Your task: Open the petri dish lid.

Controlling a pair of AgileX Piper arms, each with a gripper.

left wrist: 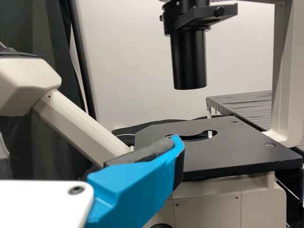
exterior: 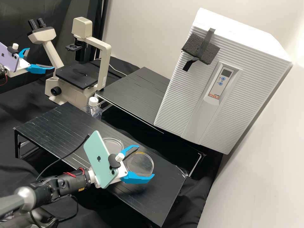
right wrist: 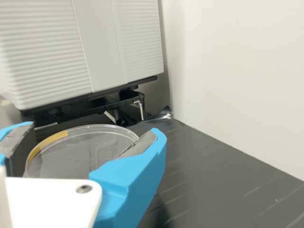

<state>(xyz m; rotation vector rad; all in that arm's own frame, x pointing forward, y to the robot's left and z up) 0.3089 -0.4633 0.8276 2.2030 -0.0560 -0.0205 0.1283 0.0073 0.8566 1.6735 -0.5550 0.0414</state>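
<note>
In the high view my right gripper (exterior: 146, 160) is low over the bench, open, its fingers on either side of a clear round petri dish (exterior: 139, 164). A second clear dish (exterior: 113, 144) lies beside it, partly behind the phone mount. From the right wrist, my right gripper (right wrist: 94, 131) straddles the dish (right wrist: 78, 154), which has a yellowish tape strip on its rim; whether the pads touch it I cannot tell. My left gripper (exterior: 41, 58) is open at the far left, by the microscope. The left wrist view shows one finger of my left gripper (left wrist: 135, 185).
The microscope (exterior: 79, 76) stands at the back left, a capped clear bottle (exterior: 93, 109) behind the black bench (exterior: 60, 126). A large white ribbed unit (exterior: 190, 95) stands at the back right, next to the white wall (exterior: 259, 177).
</note>
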